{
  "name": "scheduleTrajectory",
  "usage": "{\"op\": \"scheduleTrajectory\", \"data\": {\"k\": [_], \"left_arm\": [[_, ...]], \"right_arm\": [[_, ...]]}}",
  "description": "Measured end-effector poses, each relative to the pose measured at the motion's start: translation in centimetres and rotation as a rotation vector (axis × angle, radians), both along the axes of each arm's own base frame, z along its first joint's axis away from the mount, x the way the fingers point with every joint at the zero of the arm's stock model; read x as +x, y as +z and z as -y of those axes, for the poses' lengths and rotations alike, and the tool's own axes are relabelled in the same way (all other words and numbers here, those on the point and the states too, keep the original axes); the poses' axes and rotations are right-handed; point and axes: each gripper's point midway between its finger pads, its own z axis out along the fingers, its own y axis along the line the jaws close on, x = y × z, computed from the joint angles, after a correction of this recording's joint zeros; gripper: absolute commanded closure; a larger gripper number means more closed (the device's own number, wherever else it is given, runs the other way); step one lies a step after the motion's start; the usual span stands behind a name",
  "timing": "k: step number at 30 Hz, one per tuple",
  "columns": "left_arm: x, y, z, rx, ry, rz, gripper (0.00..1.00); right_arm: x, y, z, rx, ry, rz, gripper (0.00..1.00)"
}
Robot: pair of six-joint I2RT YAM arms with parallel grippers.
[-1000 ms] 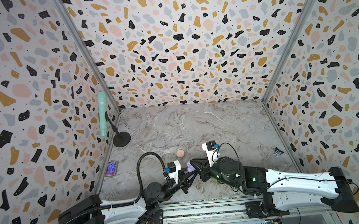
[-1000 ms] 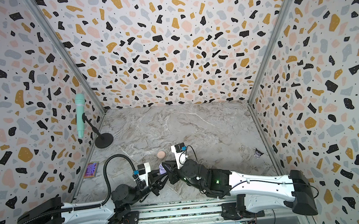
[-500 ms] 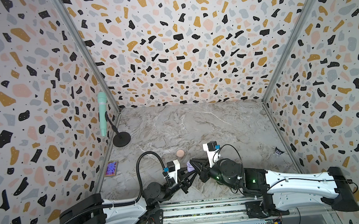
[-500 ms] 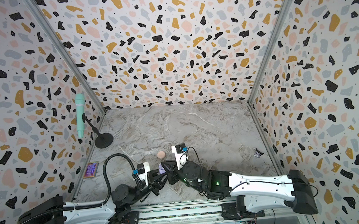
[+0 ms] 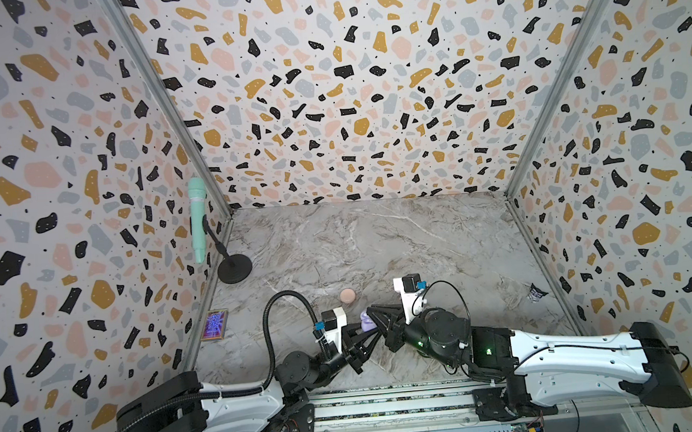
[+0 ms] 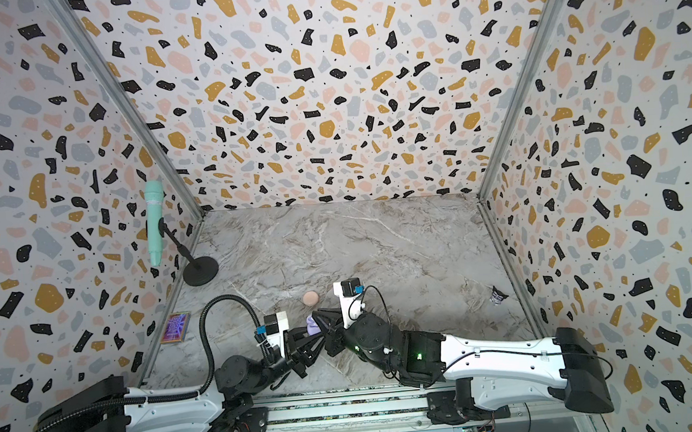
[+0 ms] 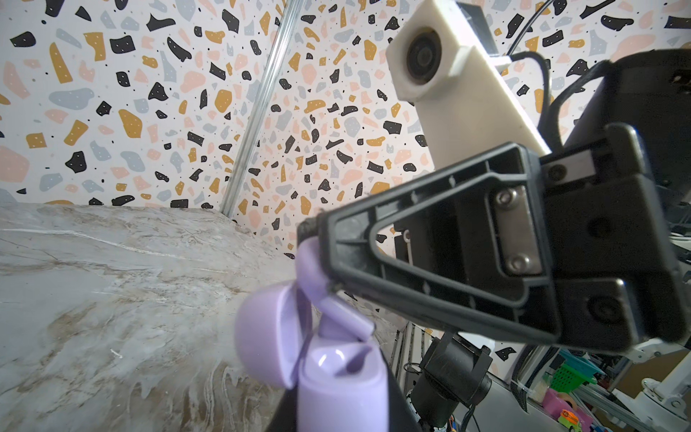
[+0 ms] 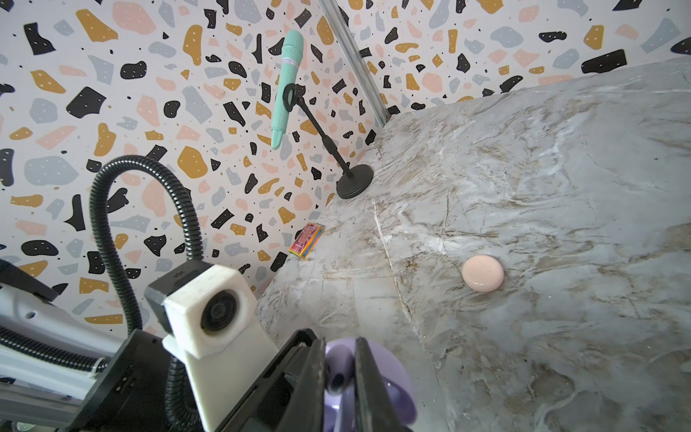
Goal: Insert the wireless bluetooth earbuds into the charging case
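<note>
Left gripper [image 5: 363,331] clamps the open lavender charging case [image 7: 336,389]; right gripper [image 8: 338,349] pinches a lavender earbud [image 7: 312,269] at its socket, apparently not yet seated

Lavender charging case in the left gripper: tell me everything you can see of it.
The lavender charging case is a small, rounded shell of glossy plastic, hinged open. Its domed lid stands to one side and the base shows a moulded well. The left gripper is shut on the base, mouth up, near the front middle of the marble tabletop. A lavender earbud, pinched in the right gripper, has its lower end at the open mouth.
</note>
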Motion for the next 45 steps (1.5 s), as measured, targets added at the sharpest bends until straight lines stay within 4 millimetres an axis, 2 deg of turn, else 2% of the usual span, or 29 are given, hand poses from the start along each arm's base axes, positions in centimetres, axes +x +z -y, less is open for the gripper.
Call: {"op": "scheduleTrajectory", "data": {"k": [14, 24, 27, 36, 41, 45], "left_arm": [[0.0, 0.4, -0.1, -0.018, -0.002, 0.003, 1.00], [-0.3, 0.5, -0.1, -0.001, -0.001, 0.043, 1.00], [-0.4, 0.4, -0.1, 0.014, 0.000, 0.063, 1.00], [-0.7, -0.1, -0.5, 0.043, 0.003, 0.100, 1.00], [-1.0, -0.5, -0.4, 0.073, -0.006, 0.127, 1.00], [-1.1, -0.7, -0.4, 0.099, -0.002, 0.147, 1.00]], "right_arm": [[-0.3, 0.0, 0.3, 0.037, -0.007, 0.004, 0.86], [-0.5, 0.3, 0.6, 0.015, 0.000, 0.010, 0.72], [-0.6, 0.9, 0.6, -0.012, 0.008, 0.025, 0.68], [-1.3, 4.3, 0.3, -0.083, 0.083, 0.088, 0.68], [-1.0, 6.1, -0.2, -0.166, 0.114, 0.092, 0.60], [-1.0, 5.9, -1.2, -0.286, 0.157, 0.073, 0.58]]}}
